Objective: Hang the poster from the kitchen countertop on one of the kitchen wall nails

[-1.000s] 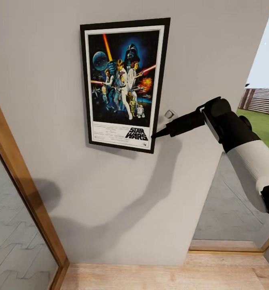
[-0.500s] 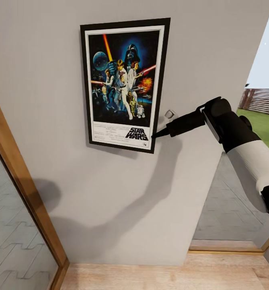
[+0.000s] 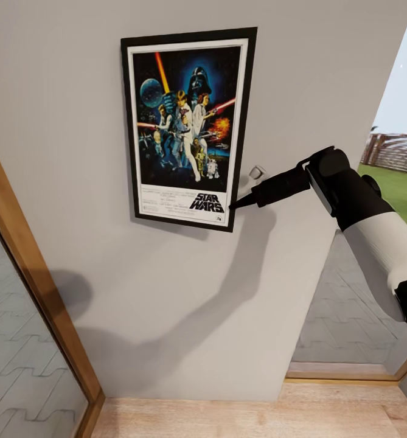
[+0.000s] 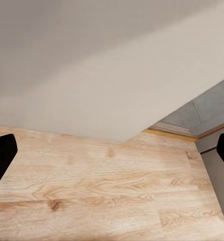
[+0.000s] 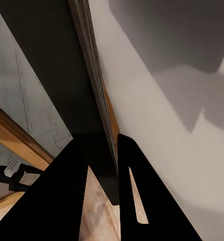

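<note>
The poster stands upright and flat against the pale grey wall, its black frame and white border in full sight in the head view. My right gripper reaches in from the right and is shut on the poster's lower right corner. In the right wrist view the frame's dark edge runs between the two black fingers. The wall nail is in sight and the kitchen countertop is out of view. My left gripper is open with nothing between its fingers, pointing at wooden floor below the wall.
A wooden door frame with glass slants along the left of the wall. To the right, a glazed opening looks out on paving and grass. Light wooden floor runs along the wall's foot.
</note>
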Controlling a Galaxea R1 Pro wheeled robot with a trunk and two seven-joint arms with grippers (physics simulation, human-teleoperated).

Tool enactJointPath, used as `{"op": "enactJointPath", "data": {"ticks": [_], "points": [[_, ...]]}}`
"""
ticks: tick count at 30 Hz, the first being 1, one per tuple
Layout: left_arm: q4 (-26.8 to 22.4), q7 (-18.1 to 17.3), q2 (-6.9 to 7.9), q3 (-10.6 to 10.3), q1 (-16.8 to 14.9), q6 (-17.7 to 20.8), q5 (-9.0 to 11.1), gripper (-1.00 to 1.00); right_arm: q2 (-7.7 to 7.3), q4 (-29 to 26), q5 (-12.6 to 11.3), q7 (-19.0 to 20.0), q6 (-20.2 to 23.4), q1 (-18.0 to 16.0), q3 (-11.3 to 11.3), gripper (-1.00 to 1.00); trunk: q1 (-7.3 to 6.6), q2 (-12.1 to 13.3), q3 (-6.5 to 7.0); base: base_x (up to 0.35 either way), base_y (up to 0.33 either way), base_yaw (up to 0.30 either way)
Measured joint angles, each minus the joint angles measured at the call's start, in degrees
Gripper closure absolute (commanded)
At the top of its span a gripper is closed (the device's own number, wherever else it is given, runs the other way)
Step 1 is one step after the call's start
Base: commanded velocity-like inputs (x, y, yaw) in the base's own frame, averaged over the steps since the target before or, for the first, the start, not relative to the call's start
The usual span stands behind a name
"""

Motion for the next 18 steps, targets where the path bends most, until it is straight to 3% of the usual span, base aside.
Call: {"op": "enactJointPath", "data": {"ticks": [18], "points": [[0.00, -0.03, 0.00, -0.01, 0.00, -0.03, 0.00, -1.00, -0.14, -1.04, -0.03, 0.07, -0.42, 0.87, 0.14, 1.00, 0.00, 0.00, 0.00, 0.000, 0.000, 0.000]]}}
